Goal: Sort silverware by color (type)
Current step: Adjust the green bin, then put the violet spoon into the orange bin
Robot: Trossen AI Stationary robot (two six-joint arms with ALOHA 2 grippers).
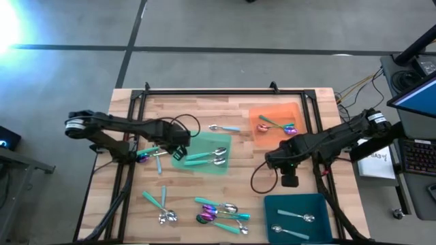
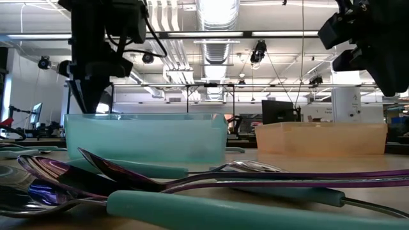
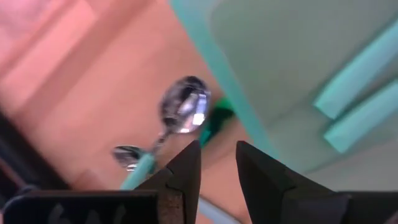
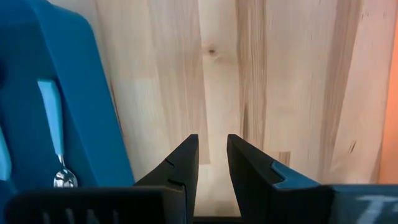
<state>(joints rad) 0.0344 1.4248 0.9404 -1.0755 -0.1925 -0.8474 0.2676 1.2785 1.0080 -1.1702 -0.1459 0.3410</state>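
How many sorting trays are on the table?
3: a green tray near the table's middle, an orange tray toward the back right, and a dark teal tray at the front right corner.

Bare counter (image 1: 272, 184) lies open between the green tray (image 1: 204, 155), orange tray (image 1: 278, 122) and dark teal tray (image 1: 300, 214); a loose spoon heap (image 1: 221, 214) crowds the near edge, black frame rails (image 1: 225, 92) border the far side
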